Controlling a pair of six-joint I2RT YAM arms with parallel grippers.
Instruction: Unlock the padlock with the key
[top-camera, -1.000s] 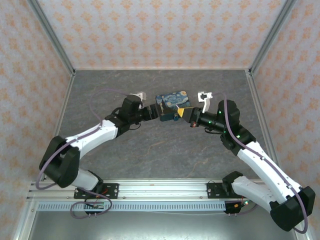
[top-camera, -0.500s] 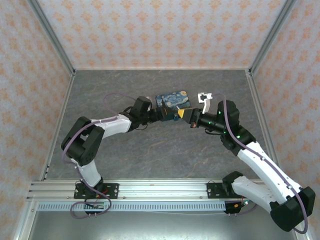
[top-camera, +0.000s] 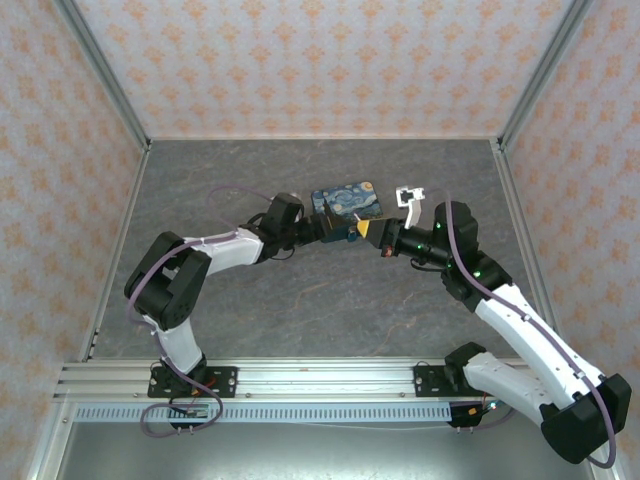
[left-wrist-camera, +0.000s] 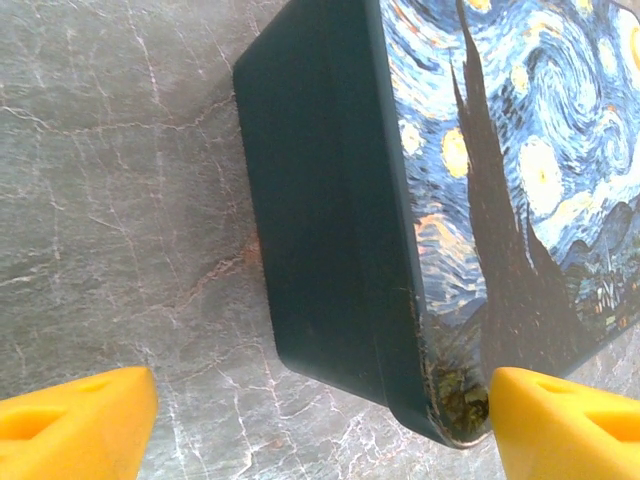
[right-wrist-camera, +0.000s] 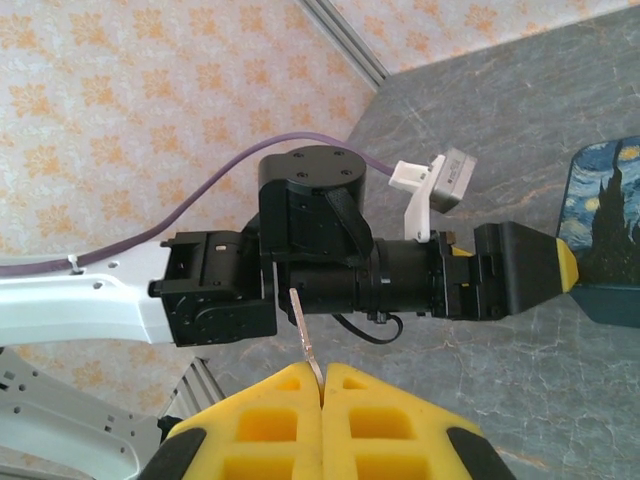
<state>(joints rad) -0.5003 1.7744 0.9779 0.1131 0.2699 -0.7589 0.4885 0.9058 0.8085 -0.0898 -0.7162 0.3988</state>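
My right gripper (right-wrist-camera: 322, 375) is shut on the key (right-wrist-camera: 303, 330), a thin pale metal blade that sticks up from between the yellow pads. In the top view this gripper (top-camera: 369, 232) sits just right of the blue-and-yellow painted tin (top-camera: 346, 203). My left gripper (left-wrist-camera: 320, 430) is open, with its yellow fingertips (left-wrist-camera: 75, 420) far apart on either side of the tin's near corner (left-wrist-camera: 330, 250). From above, the left gripper (top-camera: 324, 231) is at the tin's lower left edge and faces the right one. The padlock is hidden; I cannot make it out.
The tin lies on the grey marbled floor (top-camera: 300, 290), mid-table. Patterned walls close in the left, back and right sides. An aluminium rail (top-camera: 300, 375) runs along the near edge. The left arm's wrist (right-wrist-camera: 330, 260) is close in front of my right gripper.
The left arm has folded, its elbow swinging in towards the middle, while its gripper stays at the tin. The right arm has hardly moved and still holds the key.
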